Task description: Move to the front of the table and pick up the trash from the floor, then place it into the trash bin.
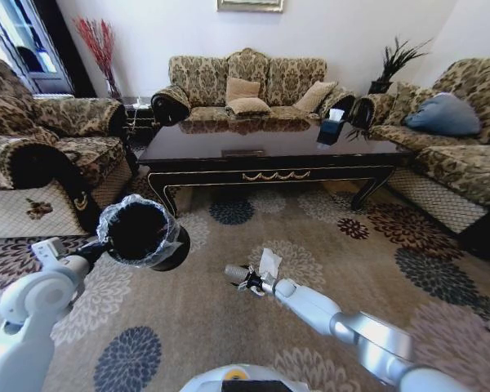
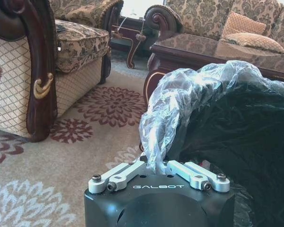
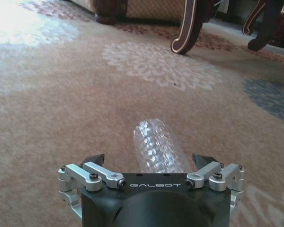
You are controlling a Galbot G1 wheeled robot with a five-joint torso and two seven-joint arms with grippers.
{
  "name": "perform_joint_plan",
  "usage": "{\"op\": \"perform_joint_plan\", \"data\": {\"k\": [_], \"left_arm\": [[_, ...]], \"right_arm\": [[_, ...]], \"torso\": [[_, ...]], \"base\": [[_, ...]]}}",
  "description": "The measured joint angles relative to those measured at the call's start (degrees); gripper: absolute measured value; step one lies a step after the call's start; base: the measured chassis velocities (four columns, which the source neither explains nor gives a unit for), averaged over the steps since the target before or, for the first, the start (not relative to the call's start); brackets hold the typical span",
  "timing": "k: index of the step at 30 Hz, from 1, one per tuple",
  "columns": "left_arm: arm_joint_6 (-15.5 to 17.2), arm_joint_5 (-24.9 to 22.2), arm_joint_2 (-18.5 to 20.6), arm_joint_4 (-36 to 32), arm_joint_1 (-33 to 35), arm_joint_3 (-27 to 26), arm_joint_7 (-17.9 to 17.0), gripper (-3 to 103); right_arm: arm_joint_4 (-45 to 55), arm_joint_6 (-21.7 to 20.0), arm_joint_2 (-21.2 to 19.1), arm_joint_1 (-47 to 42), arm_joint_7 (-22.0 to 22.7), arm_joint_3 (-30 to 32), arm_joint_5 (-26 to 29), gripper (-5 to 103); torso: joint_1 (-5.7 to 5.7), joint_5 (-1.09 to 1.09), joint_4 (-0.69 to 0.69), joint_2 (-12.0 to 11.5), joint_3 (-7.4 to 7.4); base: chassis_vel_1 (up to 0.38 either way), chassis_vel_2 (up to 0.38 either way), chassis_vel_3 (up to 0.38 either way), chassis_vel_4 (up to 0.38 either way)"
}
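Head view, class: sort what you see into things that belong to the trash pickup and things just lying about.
Job: clear plastic bottle at right hand; white paper on carpet; trash bin held by left hand.
Lying about: tissue box, cushions, coffee table.

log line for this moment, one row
left gripper: shut on trash bin rim, held up | right gripper: open around clear bottle on carpet | white paper beside it

Partly hidden and cut-off things around a robot in a carpeted sitting room.

In the right wrist view, the clear plastic bottle's (image 3: pixel 157 147) near end is hidden behind the right claw (image 3: pixel 151 163) at lower centre. In the left wrist view, the trash bin (image 2: pixel 236 142) is cut off at the right edge, and the left claw's (image 2: pixel 158 166) fingertips are hidden under the liner (image 2: pixel 180 104).
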Motion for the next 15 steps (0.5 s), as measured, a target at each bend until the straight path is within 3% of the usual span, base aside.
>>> {"op": "perform_joint_plan", "data": {"k": [10, 13, 15], "left_arm": [[0.0, 0.3, -0.2, -1.2, 0.8, 0.1, 0.0, 2], [0.0, 0.3, -0.1, -1.6, 1.0, 0.2, 0.0, 2], [0.0, 0.3, 0.0, -1.7, 1.1, 0.2, 0.0, 2]], "right_arm": [[-2.6, -0.9, 0.7, -0.2, 4.5, 0.7, -1.3, 103], [-3.9, -1.0, 1.0, -0.4, 5.0, 1.4, -3.1, 91], [-4.0, -1.0, 1.0, -0.5, 5.0, 1.4, -3.3, 89]], "torso": [[0.00, 0.01, 0.01, 0.0, 0.00], [0.00, 0.01, 0.01, 0.0, 0.00], [0.00, 0.01, 0.01, 0.0, -0.01]], "base": [[0.000, 0.000, 0.000, 0.000], [0.000, 0.000, 0.000, 0.000], [0.000, 0.000, 0.000, 0.000]]}}
